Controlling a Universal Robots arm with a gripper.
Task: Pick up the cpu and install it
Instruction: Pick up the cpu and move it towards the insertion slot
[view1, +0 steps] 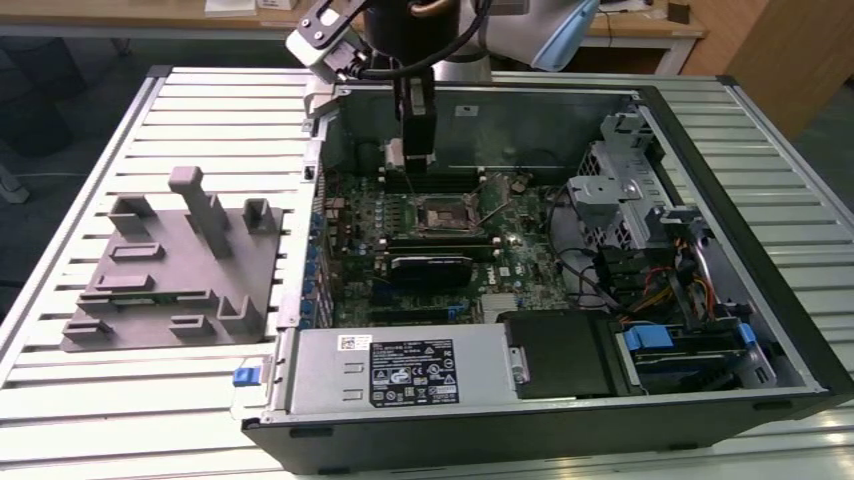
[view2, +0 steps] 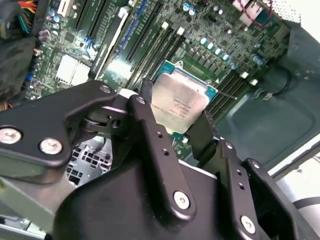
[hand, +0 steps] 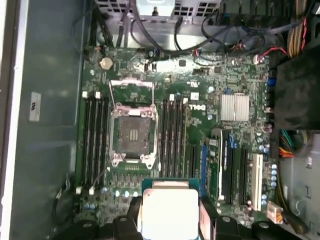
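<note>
Black gripper (view2: 175, 112), nearest in the second wrist view, has its 2 jaws set narrow on the cpu (view2: 181, 101), pinching opposite edges — the chip hangs over the motherboard (hand: 225, 75), off to one side of the open socket (hand: 131, 132). Done well, this step likely needs the chip kept level and squared over the socket. Memory slots (hand: 95, 135) flank it — the flipped-open bracket (hand: 131, 87) and case wall (view1: 534, 120) crowd the approach.
</note>
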